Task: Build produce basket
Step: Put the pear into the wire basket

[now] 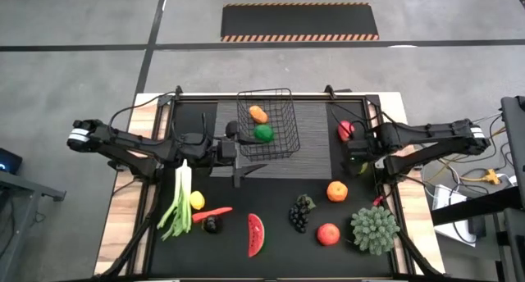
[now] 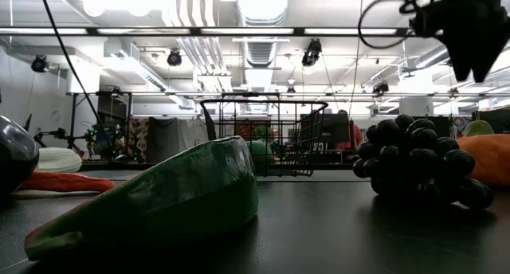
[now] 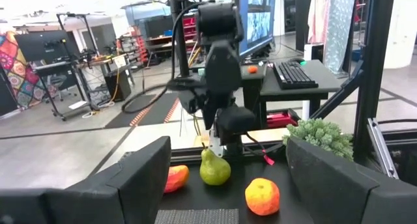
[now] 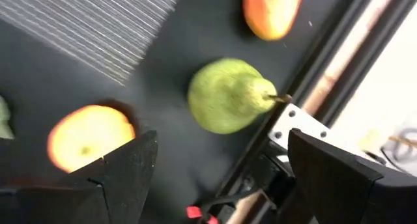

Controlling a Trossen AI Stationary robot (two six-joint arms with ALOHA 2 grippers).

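Black wire basket (image 1: 267, 123) sits mid-table holding an orange piece and a lime, while the right gripper (image 1: 354, 145) hangs spread and empty over a green pear (image 4: 227, 96), seemingly lining up a grab, and the left gripper (image 1: 238, 149) waits released beside the basket.

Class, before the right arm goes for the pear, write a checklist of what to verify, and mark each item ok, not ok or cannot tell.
1. Right pincer open: ok.
2. Green pear ahead of its fingers, not yet between them: ok.
3. Pear clear of the orange and the red fruit: ok.
4. Basket has free room beside the small orange fruit and lime: ok.
5. Left pincer open, beside the basket: ok.
6. Pear's distance from the table's edge rail: cannot tell.
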